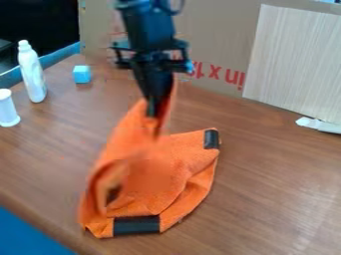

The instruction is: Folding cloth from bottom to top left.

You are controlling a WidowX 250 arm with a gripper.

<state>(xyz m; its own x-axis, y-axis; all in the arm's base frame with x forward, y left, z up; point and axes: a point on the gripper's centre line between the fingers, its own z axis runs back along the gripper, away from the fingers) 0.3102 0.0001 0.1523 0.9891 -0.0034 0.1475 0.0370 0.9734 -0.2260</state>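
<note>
The black gripper [154, 110] hangs above the table, upper centre, shut on a raised part of the orange cloth [183, 157]. From the fingertips the held fabric slopes down to the lower left, where it curls over in a loose fold. The rest of the cloth lies rumpled on the table, below and to the right of the gripper. One black patch [211, 139] marks its right corner, and another black patch [136, 225] is at its near edge. The raised fabric covers part of the cloth's left side.
At the left stand a white bottle [32, 72] and a white cylindrical container [7, 108], with a light blue cube [82, 74] nearby. Cardboard [216, 35] and a pale panel [296, 60] stand behind the brown table [279, 184]. A white object [319, 125] lies at the right edge.
</note>
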